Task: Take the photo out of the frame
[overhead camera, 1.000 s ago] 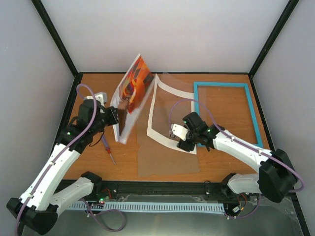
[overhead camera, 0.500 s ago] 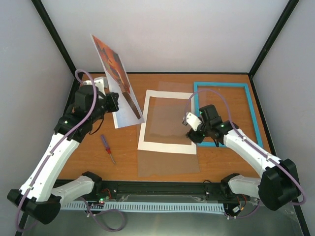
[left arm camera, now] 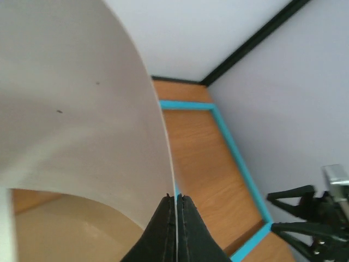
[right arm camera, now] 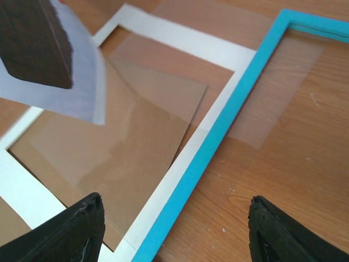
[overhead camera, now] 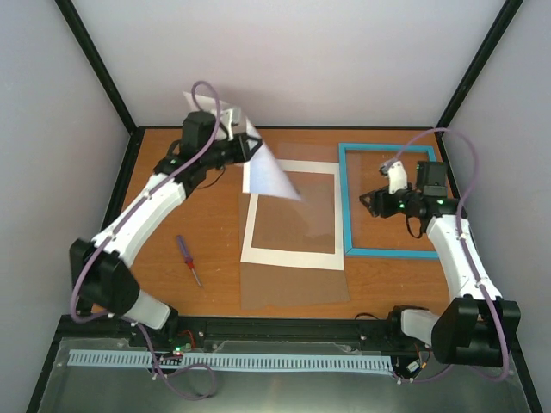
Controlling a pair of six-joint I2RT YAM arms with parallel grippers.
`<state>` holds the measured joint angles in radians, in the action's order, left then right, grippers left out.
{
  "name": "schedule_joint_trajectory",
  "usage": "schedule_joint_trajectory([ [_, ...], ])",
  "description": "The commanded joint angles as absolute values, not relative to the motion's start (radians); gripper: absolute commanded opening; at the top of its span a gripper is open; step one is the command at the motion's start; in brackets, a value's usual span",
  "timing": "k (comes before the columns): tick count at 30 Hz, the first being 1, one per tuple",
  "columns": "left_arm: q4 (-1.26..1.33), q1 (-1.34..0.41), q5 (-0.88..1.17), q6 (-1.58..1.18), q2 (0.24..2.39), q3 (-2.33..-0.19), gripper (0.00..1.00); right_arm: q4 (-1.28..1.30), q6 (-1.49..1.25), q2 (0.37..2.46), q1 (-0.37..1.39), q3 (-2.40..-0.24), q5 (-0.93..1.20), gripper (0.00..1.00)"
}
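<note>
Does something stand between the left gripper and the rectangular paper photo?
Nothing visible does. The left gripper is shut directly on the edge of the rectangular paper photo, held in the air, apart from the thin turquoise rectangular frame lying flat.

A: What colour was the photo from where you sat?
B: I saw a plain white side, faintly bluish in the shade, and part of the print, dark brown on pale blue. The left gripper on it was black.
A: And the frame?
B: Turquoise. The mat board was white, the backing board plain brown, the table orange wood grain.
A: I noted the screwdriver had a red-and-blue handle.
B: Yes. The right gripper was black too.
</note>
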<state>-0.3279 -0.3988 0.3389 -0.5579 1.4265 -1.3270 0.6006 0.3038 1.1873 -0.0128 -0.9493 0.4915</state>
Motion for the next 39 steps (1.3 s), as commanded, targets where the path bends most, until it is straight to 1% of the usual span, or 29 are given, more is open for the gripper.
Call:
schedule_joint_trajectory([
  [1,-0.103,-0.393,0.619,-0.631,1.552,-1.562,0.01,0.629,0.193,1.167,-0.164,-1.022,0.763,0.70],
  [6,-0.103,-0.399,0.688,-0.685,1.638,-1.802,0.01,0.611,0.137,1.179,-0.308,-1.079,0.899,0.70],
  [8,-0.065,-0.402,0.724,-0.730,1.624,-1.818,0.01,0.593,0.119,1.181,-0.340,-1.084,0.936,0.70],
  [10,-0.007,-0.402,0.750,-0.778,1.586,-1.781,0.01,0.566,0.113,1.175,-0.348,-1.070,0.942,0.70],
  [13,0.060,-0.403,0.716,-0.849,1.496,-1.630,0.01,0.505,0.139,1.126,-0.348,-1.012,0.916,0.70],
  [16,0.126,-0.402,0.667,-0.919,1.420,-1.408,0.01,0.423,0.149,1.058,-0.349,-0.929,0.838,0.70],
  [22,0.549,-0.402,0.736,-1.176,1.377,-0.875,0.01,0.439,0.197,1.063,-0.348,-0.887,0.919,0.70],
  [26,0.642,-0.406,0.709,-1.223,1.384,-0.637,0.01,0.445,0.206,1.086,-0.347,-0.874,0.942,0.69],
  [33,0.616,-0.408,0.672,-1.175,1.391,-0.403,0.01,0.441,0.212,1.101,-0.347,-0.863,0.953,0.69],
  [39,0.554,-0.409,0.649,-1.129,1.347,-0.313,0.01,0.443,0.214,1.106,-0.345,-0.858,0.961,0.69],
])
